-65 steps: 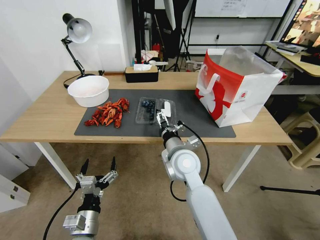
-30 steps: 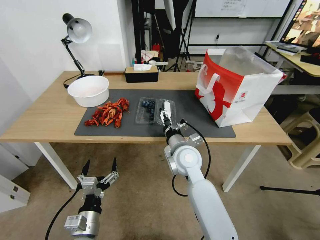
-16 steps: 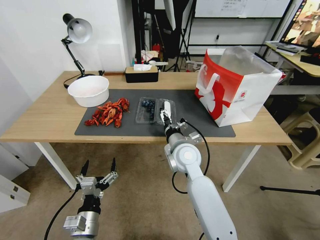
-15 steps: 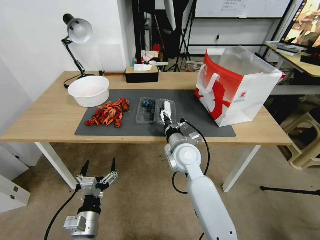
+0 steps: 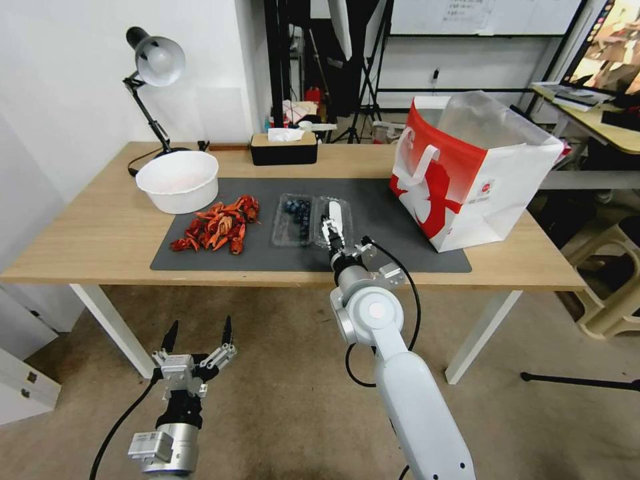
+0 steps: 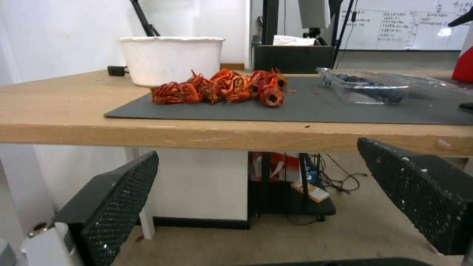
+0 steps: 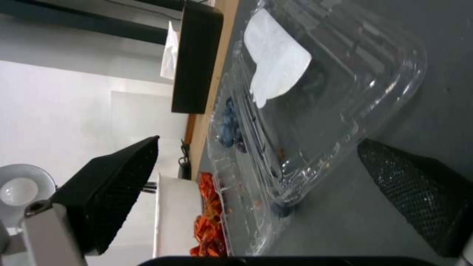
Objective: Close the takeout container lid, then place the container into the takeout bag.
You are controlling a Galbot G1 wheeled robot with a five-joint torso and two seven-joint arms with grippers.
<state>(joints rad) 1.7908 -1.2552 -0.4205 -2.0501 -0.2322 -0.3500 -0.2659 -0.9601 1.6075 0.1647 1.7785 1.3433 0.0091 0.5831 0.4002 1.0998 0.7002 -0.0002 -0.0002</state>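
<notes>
Nearest the robot, the left gripper (image 5: 198, 333) is hanging low below the front edge of the surface (image 5: 100, 233), parked with its fingers (image 6: 113, 207) spread wide apart and nothing between them. Further forward, the right gripper (image 5: 331, 230) is reaching over the front edge of the dark mat (image 5: 400, 233), its fingers (image 7: 414, 192) standing apart, one on each side of the near end of the lid (image 5: 337, 215). In the right wrist view no finger is touching the plastic.

The takeout container (image 5: 293, 219) is lying open on the middle of the mat, its two clear halves side by side: the half holding blueberries (image 5: 298, 212) is on the left, and the lid (image 7: 320, 96) with its white sticker label (image 7: 273, 70) is on the right, tilted up slightly from the mat along its outer edge.

To the left of the container, a heap of red crayfish (image 5: 217, 227) is sitting on the mat, and a white bowl (image 5: 177, 180) is standing just behind it. The takeout bag (image 5: 477, 180) is standing upright and open at the right end of the surface, well apart from the container. At the far edge, a black tissue box (image 5: 283, 148) and a desk lamp (image 5: 153, 73) are standing.
</notes>
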